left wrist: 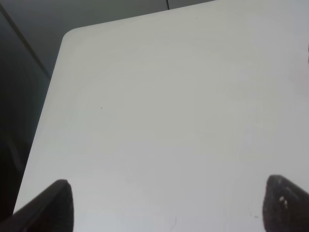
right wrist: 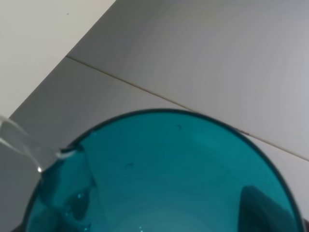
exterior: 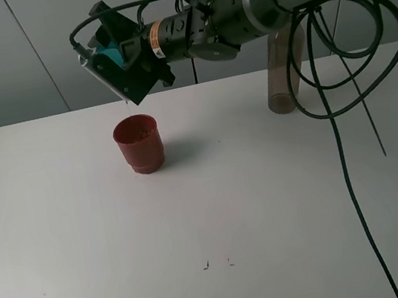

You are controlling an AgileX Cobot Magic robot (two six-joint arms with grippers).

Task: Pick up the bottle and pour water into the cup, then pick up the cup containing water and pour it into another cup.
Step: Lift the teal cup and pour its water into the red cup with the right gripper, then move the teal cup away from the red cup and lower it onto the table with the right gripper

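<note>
Tabletop [exterior: 271, 213], white and broad, lies bare around the 3 vessels, with its rounded far-left corner well away from the left gripper [left wrist: 166, 205], whose 2 dark fingertips stand wide apart over it holding nothing. Reaching in from the upper right, the right arm stretches nearly level across the middle with its wrist rolled over, and the right gripper [exterior: 118, 55] is clamped on the teal-blue translucent plastic tumbler [right wrist: 164, 179], tipped far over with its mouth angled down-left above the opaque red-brown plastic cup [exterior: 139, 144], water [right wrist: 21, 142] spilling off its rim. Tall smoky grey-brown translucent bottle [exterior: 279, 78] stands upright near the far edge behind the arm, well apart from the red cup.
</note>
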